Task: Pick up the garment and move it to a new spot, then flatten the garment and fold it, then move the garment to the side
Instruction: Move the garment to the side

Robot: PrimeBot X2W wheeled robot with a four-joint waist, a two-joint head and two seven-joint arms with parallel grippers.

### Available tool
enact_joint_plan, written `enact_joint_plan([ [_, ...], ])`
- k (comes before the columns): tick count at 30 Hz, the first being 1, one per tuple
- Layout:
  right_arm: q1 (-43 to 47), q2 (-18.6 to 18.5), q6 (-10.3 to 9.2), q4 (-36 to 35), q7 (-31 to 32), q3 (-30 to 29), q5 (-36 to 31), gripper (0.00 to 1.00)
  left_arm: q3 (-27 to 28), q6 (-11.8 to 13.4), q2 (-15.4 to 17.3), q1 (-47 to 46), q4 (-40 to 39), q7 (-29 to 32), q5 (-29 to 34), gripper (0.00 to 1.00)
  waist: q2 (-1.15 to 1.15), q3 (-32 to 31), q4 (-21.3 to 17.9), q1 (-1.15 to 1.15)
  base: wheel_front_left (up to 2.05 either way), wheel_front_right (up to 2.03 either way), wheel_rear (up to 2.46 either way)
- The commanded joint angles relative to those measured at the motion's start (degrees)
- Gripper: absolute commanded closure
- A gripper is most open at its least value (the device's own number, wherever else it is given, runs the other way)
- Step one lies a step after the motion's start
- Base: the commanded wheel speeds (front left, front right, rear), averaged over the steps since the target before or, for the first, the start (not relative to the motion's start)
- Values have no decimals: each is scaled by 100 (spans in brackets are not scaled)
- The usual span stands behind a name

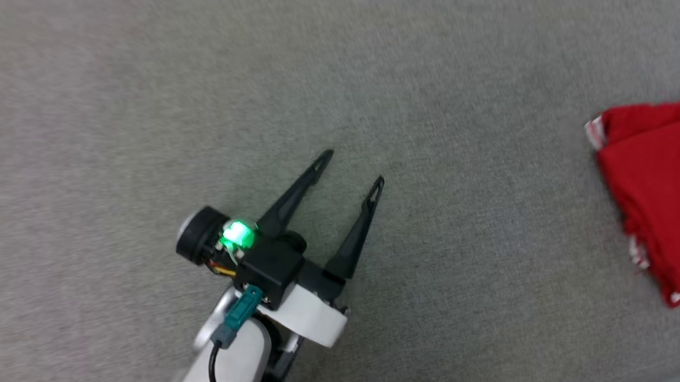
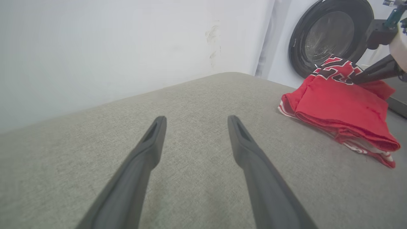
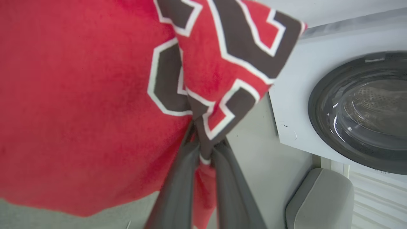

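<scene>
The garment (image 1: 665, 195) is a red shirt with striped trim, lying folded at the right edge of the grey cushioned surface (image 1: 250, 72). From the left wrist it sits at the far right (image 2: 337, 108), with its black-and-white lettering raised. My right gripper (image 3: 202, 149) is shut on a fold of that lettered cloth (image 3: 222, 63), and its dark fingers (image 2: 375, 71) reach in from the right. My left gripper (image 1: 353, 166) stands open over bare surface, well to the left of the garment, its fingers spread with nothing between them (image 2: 195, 122).
A washing machine with a round dark door (image 2: 330, 35) stands beyond the surface's far edge, also close by on the right (image 3: 359, 111). A pale wall (image 2: 111, 47) runs behind. A grey padded piece (image 3: 318, 200) sits below the machine.
</scene>
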Motion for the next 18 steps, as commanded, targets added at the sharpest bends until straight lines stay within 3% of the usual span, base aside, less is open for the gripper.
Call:
enact_joint_plan([
  [1,-164,78,-13,134,-107,-89,-39,100,-6,-9,49,-140,-68,31,32,0,0,507,-341,-1,0,0,0],
  [11,-1287,777,-13,1952,-1141,-1180,-550,100,-85,-10,419,-720,-1222,623,174,0,0,1319,-494,-1,0,0,0],
  [18,-1823,1028,-13,2746,-1470,-1506,-755,100,-107,-4,561,-839,-1881,980,213,0,0,1529,-468,-1,0,0,0],
])
